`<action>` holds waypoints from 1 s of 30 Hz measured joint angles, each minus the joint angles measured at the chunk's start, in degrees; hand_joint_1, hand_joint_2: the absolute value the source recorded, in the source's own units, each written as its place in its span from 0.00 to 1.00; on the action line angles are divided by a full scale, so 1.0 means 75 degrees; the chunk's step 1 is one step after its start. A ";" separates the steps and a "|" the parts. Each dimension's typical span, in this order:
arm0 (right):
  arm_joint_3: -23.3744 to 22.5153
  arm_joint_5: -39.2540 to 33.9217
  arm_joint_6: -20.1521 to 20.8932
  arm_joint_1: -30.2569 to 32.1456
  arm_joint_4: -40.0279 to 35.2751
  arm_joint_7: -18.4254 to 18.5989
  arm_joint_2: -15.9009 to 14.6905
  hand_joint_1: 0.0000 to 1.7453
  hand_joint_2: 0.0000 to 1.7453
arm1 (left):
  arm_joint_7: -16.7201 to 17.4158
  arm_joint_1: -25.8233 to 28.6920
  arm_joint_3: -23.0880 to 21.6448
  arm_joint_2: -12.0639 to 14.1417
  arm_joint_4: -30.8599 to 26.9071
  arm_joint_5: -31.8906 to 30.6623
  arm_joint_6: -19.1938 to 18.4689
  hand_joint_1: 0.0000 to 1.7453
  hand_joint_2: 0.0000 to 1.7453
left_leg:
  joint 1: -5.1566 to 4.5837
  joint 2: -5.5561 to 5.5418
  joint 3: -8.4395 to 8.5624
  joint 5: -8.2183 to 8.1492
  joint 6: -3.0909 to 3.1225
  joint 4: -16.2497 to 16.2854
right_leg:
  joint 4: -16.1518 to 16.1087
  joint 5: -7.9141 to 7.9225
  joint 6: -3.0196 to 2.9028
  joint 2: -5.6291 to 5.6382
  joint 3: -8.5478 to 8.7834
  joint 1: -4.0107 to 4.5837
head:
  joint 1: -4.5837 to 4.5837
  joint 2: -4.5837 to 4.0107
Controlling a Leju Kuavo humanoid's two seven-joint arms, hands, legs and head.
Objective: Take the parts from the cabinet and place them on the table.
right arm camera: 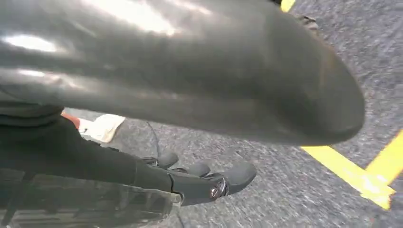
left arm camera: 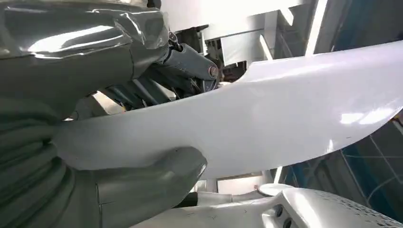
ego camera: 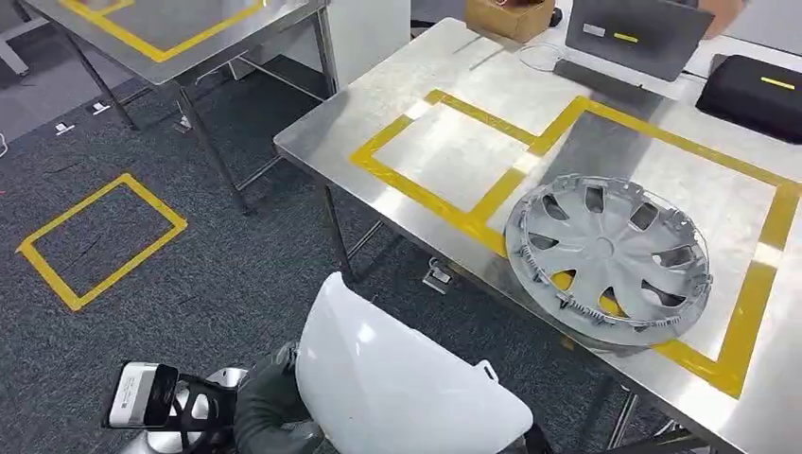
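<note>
Carrying a white curved panel (ego camera: 402, 378) in the left hand (left arm camera: 95, 156), thumb pressed on one face and darker fingers (left arm camera: 180, 71) on the other, presumably clamping the thin shell so it rides flat. Held low, short of the near edge of the steel surface (ego camera: 454, 85), not yet over it. Lying already inside the yellow taped frame (ego camera: 757, 293) by that near edge, a silver wheel cover (ego camera: 610, 260), likely marking the drop zone. Hanging over carpet, the right hand (right arm camera: 199, 178), fingers loosely extended and apart, nothing in them
</note>
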 joint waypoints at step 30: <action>0.0006 -0.0070 -0.0011 -0.0031 0.0000 -0.0114 0.0006 0.00 0.00 | -0.0117 0.0103 0.0050 0.0006 -0.0038 -0.0070 0.0003 1.00 1.00 | 0.0099 -0.0023 0.0025 -0.0394 -0.0263 0.0390 | -0.0042 0.0278 0.0061 -0.0013 -0.0323 -0.0160 | -0.0023 0.0000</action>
